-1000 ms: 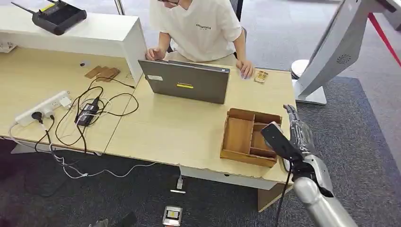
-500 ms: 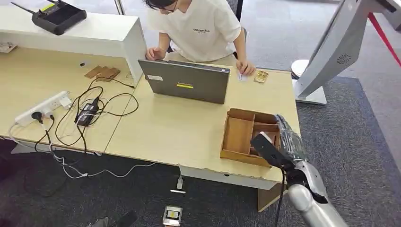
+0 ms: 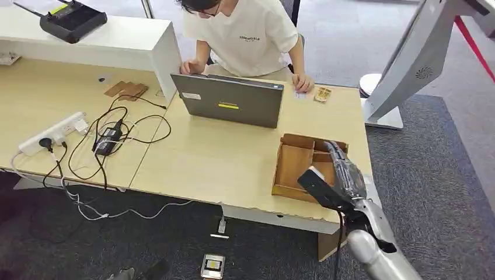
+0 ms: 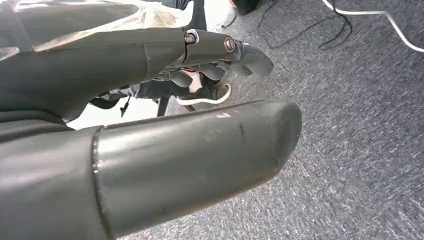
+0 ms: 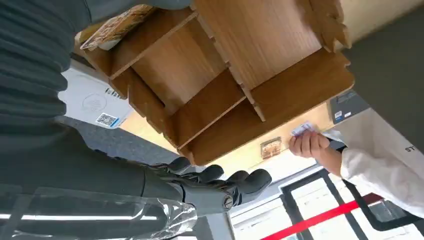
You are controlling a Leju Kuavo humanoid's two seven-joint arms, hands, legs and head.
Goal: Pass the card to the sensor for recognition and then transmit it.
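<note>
A wooden compartment tray (image 3: pixel 293 166) stands near the table's front right corner. My right hand (image 3: pixel 344 169) hovers over its right-hand compartments with fingers stretched out and nothing in them. In the right wrist view a printed card (image 5: pixel 117 27) lies in one compartment of the tray (image 5: pixel 280 95), partly hidden behind my thumb, while my fingers (image 5: pixel 220 187) reach past the tray's far wall. A person (image 3: pixel 245 35) behind the laptop holds a small card (image 5: pixel 302 129) beside a little wooden block (image 3: pixel 322 94). My left hand (image 4: pixel 200 125) hangs over grey carpet, fingers apart and holding nothing.
A grey laptop (image 3: pixel 227 100) stands mid-table, its lid towards me. A power strip (image 3: pixel 52 133) and tangled black cables lie on the left table. A white slanted stand (image 3: pixel 408 64) rises on the carpet to the right of the table.
My right hand has moved left and in from the table's right edge to above the tray. The person's head has leaned in over the laptop.
</note>
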